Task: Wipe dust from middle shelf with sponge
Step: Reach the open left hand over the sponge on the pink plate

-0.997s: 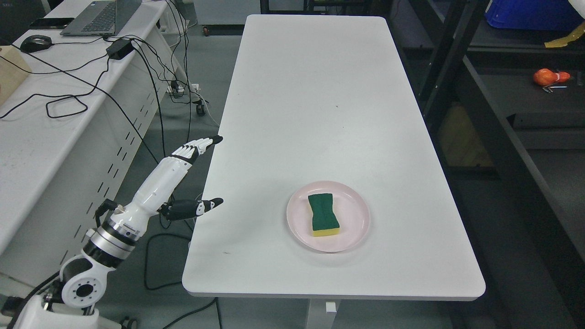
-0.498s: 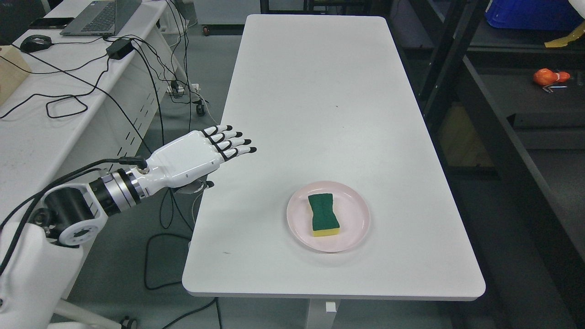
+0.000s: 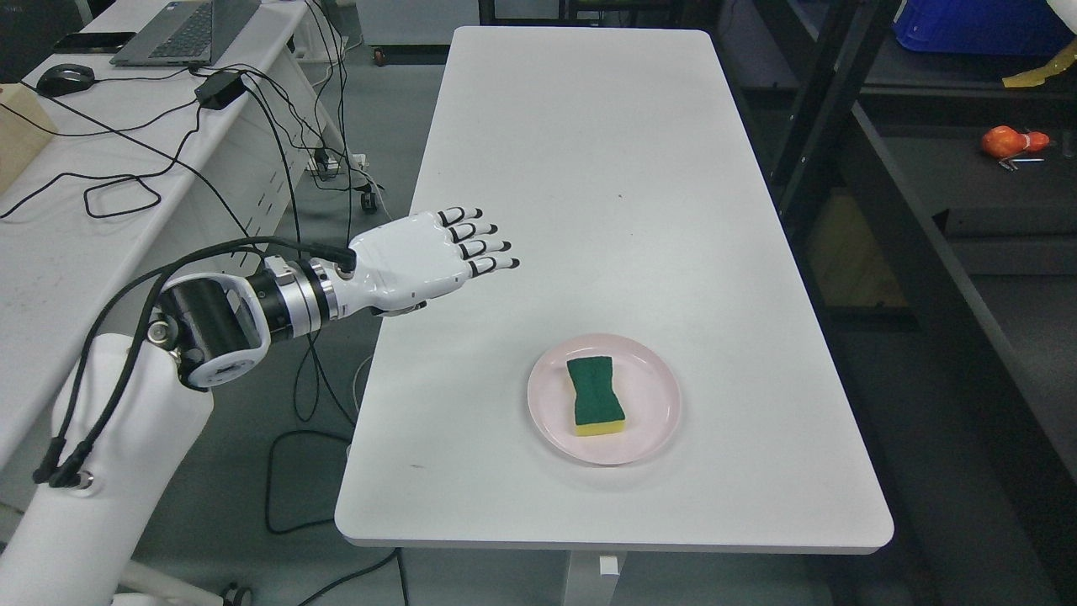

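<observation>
The white desk [image 3: 589, 168] ran long and bare away from the camera, with a second bench of laptop and cables [image 3: 151, 126] to its left and dark shelving [image 3: 925, 210] to its right. Near the desk's front edge, right of centre, sat a pink plate [image 3: 656, 421], and the sponge [image 3: 596, 395] lay flat on it, green scouring face up over a yellow base. It looked light and soft, likely to squash under a hard squeeze, so the pinched waist between its long sides seemed the best place to grip. The left robot hand [image 3: 437, 252] hovered over the desk's left edge, palm down, fingers [image 3: 484, 246] straight and slightly fanned, holding nothing, well apart from the plate.
</observation>
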Robot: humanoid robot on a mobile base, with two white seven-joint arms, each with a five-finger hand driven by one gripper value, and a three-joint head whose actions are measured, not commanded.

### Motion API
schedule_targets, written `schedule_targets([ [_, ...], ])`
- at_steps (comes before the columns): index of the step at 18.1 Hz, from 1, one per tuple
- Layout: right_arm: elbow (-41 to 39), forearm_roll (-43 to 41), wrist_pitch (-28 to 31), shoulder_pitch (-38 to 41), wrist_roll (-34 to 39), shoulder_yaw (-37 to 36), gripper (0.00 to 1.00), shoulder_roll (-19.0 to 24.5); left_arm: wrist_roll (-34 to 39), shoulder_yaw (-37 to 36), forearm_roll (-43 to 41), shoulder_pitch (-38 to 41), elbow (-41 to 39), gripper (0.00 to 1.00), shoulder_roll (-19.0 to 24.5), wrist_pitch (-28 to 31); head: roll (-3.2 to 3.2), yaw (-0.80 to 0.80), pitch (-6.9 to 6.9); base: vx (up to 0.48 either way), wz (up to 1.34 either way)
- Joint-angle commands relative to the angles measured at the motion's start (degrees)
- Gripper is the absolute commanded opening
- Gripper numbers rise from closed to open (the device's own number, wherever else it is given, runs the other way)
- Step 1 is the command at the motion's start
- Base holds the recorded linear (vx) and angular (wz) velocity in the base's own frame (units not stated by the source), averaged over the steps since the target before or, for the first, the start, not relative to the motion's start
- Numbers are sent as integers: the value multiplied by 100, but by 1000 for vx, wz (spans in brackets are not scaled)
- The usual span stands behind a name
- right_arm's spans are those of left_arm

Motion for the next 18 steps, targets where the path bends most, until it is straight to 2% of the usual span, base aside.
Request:
schedule_targets([
  [1, -100, 0, 2, 0, -4, 0, 100, -100, 35, -1132, -582, -214, 981, 91, -1384, 20, 0, 0, 0, 0, 0],
  [4, -100, 0, 2, 0, -4, 0, 100, -100, 43, -1237, -802, -223, 1342, 89, -1983, 28, 0, 0, 0, 0, 0],
  [5, -100, 0, 2, 0, -4, 0, 100, -100, 43, -1342, -802, -214, 1360, 89, -2051, 28, 0, 0, 0, 0, 0],
  [10, -100, 0, 2, 0, -4, 0, 100, -100, 43, -1492, -802, 32, 1369, 89, -2051, 28, 0, 0, 0, 0, 0],
  [18, -100, 0, 2, 0, -4, 0, 100, -100, 35, -1106, -793, 137, 1299, 89, -1835, 72, 0, 0, 0, 0, 0],
])
